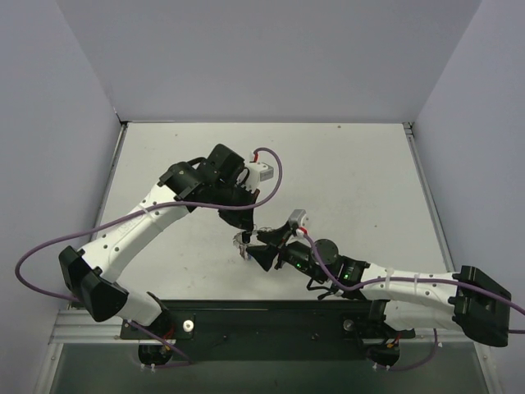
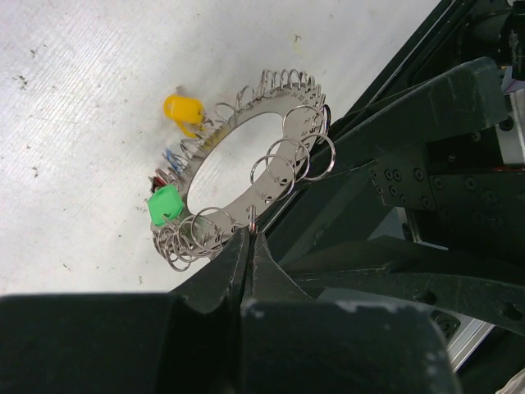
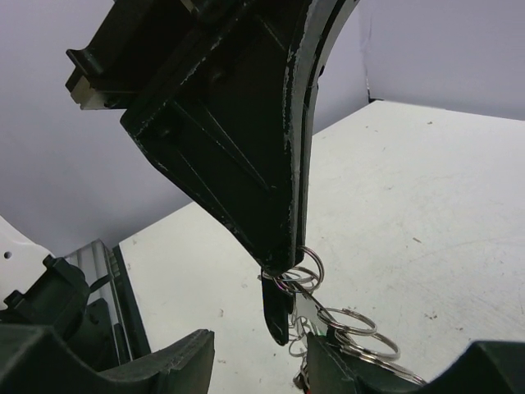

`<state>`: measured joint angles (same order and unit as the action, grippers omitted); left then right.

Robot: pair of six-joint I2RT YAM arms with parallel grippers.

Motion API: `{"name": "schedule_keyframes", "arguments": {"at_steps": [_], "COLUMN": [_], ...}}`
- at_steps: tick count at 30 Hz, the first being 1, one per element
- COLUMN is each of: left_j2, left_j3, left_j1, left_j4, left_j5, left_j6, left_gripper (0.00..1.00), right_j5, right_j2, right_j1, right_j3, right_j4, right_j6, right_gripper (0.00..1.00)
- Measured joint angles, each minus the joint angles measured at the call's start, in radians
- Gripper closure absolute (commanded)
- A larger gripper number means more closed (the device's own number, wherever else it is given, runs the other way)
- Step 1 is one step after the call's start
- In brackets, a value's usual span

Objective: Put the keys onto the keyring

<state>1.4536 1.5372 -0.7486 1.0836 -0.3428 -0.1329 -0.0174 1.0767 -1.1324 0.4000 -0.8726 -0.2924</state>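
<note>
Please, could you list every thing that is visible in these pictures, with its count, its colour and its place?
keyring: one, silvery, near the middle of the table, gripped at its rim.
small split rings: many, silvery, hung around the keyring's rim.
keys: yellow head and green head, one each, at the rim; blue and red bits between them, mostly hidden.
table: one, white.
cables: purple, one along each arm.
arms: two, white and black.
left claw: black, shut on the keyring's rim.
right claw: black, jaws apart, beside the keyring.
</note>
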Motion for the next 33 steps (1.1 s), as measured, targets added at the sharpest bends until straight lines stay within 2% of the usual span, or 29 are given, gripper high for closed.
{"name": "schedule_keyframes", "arguments": {"at_steps": [8, 14, 19, 21, 22, 24, 25, 27, 28, 33], "left_j2": [-0.01, -0.014, -0.015, -0.016, -0.016, -0.016, -0.016, -0.016, -0.016, -0.018], "left_j3": [-0.01, -0.016, -0.031, -0.04, -0.045, -0.055, -0.058, -0.061, -0.063, -0.065], "left_j1": [0.003, 0.003, 0.003, 0.003, 0.004, 0.004, 0.004, 0.005, 0.005, 0.006], "left_j4": [-0.026, -0.053, -0.084, -0.098, -0.104, -0.108, -0.11, -0.112, -0.118, -0.138], "left_j5": [-0.016, -0.032, -0.044, -0.048, -0.051, -0.058, -0.059, -0.06, -0.058, -0.058], "left_j6": [-0.018, -0.033, -0.051, -0.056, -0.06, -0.067, -0.068, -0.07, -0.07, -0.07], "left_gripper": [1.0, 1.0, 1.0, 1.0, 1.0, 1.0, 1.0, 1.0, 1.0, 1.0], "right_j5": [-0.002, -0.027, -0.05, -0.052, -0.055, -0.057, -0.057, -0.057, -0.054, -0.042], "right_j2": [0.018, 0.026, 0.052, 0.063, 0.068, 0.076, 0.079, 0.08, 0.08, 0.078], "right_j1": [0.011, 0.021, 0.023, 0.027, 0.027, 0.03, 0.032, 0.038, 0.04, 0.06], "right_j3": [0.0, 0.003, 0.013, 0.013, 0.014, 0.014, 0.014, 0.014, 0.015, 0.016], "right_j4": [-0.019, -0.028, -0.04, -0.05, -0.052, -0.054, -0.058, -0.061, -0.067, -0.079], "right_j6": [-0.004, -0.016, -0.029, -0.037, -0.04, -0.045, -0.051, -0.055, -0.064, -0.084], "right_gripper": [0.53, 0.6, 0.61, 0.68, 0.76, 0.82, 0.91, 0.97, 1.0, 1.0]}}
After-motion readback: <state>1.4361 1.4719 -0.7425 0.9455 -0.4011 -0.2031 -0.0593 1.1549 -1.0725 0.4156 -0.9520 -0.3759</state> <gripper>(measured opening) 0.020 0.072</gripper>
